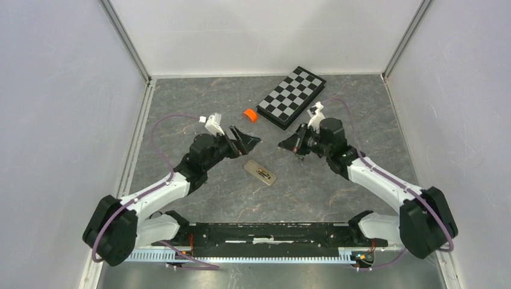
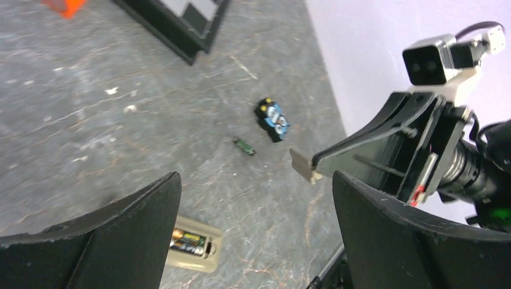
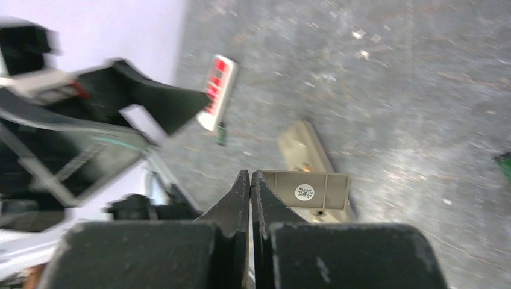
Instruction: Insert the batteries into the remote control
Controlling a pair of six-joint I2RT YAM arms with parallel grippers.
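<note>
- Nearest are the left arm (image 1: 153,194) and right arm (image 1: 382,179), bolted at the desk's near edge and leaning inward until their heads face each other over the middle.
- Grey, marbled desk (image 1: 199,102) carries everything, with pale walls on three sides.
- Folded chessboard (image 1: 291,96) lies slanted by the far edge, right of middle.
- Left tool (image 1: 248,142) hangs above the desk with its jaws spread as wide as they go and nothing between them.
- Right tool (image 1: 281,144) is closed tight, its tips pinching a thin beige battery cover (image 3: 304,191) with a round sticker, held clear of the desk.
- Beige remote control (image 1: 260,173) lies flat and slanted just nearward of the desk's middle, below and between the two tools, its battery bay uncovered.
- Blue-and-black gadget (image 2: 272,119) sits just right of the desk's middle.
- Orange roll (image 1: 249,114) rests just beside the chessboard's left corner.
- Two batteries (image 2: 188,242), dark with green and coppery print, are seated in the remote control's bay. A greenish loose battery (image 2: 244,146) lies on the desk just beside the gadget, apart from the remote control.
</note>
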